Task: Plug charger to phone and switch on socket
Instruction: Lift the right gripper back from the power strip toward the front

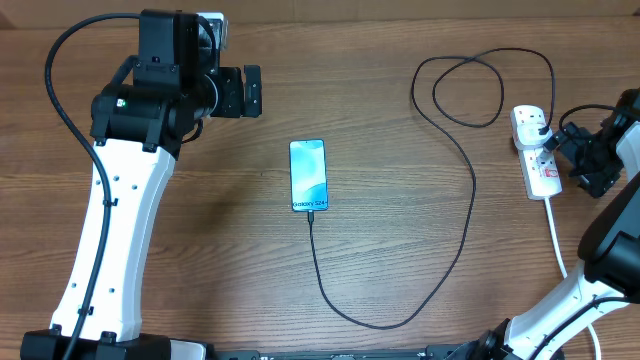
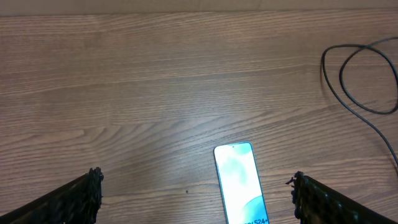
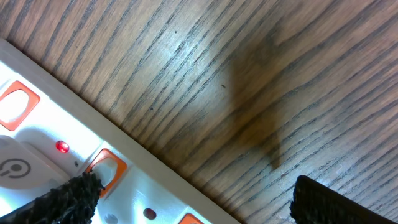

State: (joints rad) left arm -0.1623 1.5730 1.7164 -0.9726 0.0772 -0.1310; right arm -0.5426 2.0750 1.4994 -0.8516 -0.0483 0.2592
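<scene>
Well right of the phone (image 1: 308, 175), saw the socket (image 1: 535, 150), charger (image 1: 465, 220) plugged in, right gripper (image 1: 578, 152) at its edge with jaws wide, gripping nothing. Up-left of the phone, found the left gripper (image 1: 252, 92) equally agape, empty. Traced the charger's tip to the phone's lower edge.

A: table (image 1: 230, 280): brown wood grain, matt, faint sheen up close.
B: phone (image 1: 308, 175)?
A: Glossy, smooth screen, glass-like. charger (image 1: 473, 195): thin black cable, smooth, looks rubbery.
B: socket (image 1: 540, 175)?
A: Smooth white plastic, slightly glossy; orange-red switch surrounds.
B: Robot parts?
A: left arm (image 1: 120, 230): smooth white plastic shell, matt black joints. left gripper (image 2: 197, 179): pads (image 2: 74, 199) black, rough, grainy.
</scene>
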